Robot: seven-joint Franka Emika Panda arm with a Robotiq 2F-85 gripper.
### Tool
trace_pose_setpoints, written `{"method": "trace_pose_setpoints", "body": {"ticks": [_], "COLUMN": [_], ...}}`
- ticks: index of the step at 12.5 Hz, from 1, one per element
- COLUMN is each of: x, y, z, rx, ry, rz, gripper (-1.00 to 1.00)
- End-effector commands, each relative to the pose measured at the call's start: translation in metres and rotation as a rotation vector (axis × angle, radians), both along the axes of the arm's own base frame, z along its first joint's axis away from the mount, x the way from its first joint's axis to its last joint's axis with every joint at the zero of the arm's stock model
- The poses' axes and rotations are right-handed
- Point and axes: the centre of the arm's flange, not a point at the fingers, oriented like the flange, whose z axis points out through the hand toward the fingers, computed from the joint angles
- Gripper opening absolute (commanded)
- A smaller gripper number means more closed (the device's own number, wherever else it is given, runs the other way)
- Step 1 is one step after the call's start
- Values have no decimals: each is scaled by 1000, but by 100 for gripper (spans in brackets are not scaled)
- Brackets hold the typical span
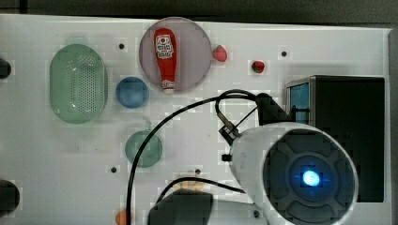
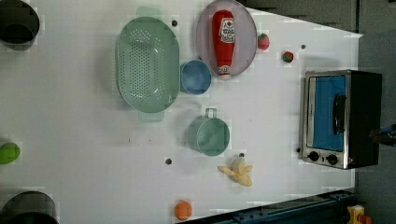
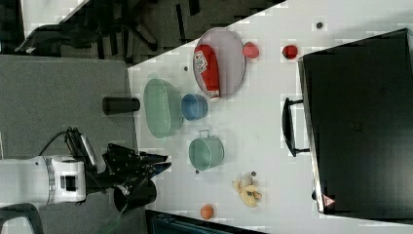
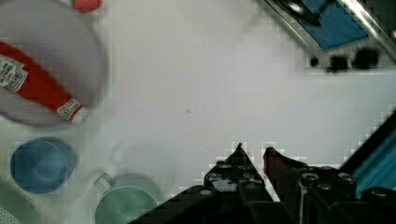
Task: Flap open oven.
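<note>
Lying on its plate (image 2: pixel 203 32), ketchup bottle (image 2: pixel 223 39) shows an unreadable label.

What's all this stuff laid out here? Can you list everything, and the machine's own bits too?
table: one, white, under everything
oven: one, black with silver front and blue glass door, door closed, at the left view's right
colander: one, pale green, upper left of the left view
bowl: one, blue, beside the colander
plate: one, greyish, holding the ketchup bottle, red
pot: one, green, mid-table
strawberries: two, red, by the plate
banana: one, yellow, peeled, near the pot
orange: one, at the table edge
lime: one, green
arm: one, white
claw: one, black, fingers nearly together, holding nothing
</note>
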Motion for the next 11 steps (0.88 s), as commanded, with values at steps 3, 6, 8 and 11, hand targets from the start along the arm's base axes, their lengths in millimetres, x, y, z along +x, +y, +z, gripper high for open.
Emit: {"method": "trace_pose_setpoints", "body": {"ticks": [3, 6, 8, 11], "x": [-8, -2, 5, 16], "y": [-84, -132, -161, -191], "z": [-28, -59, -85, -127], "rx": [30, 26, 11, -19], "ry": [-40, -44, -41, -23], "rz": [417, 619, 693, 721], "gripper": [-65, -65, -65, -65]}}
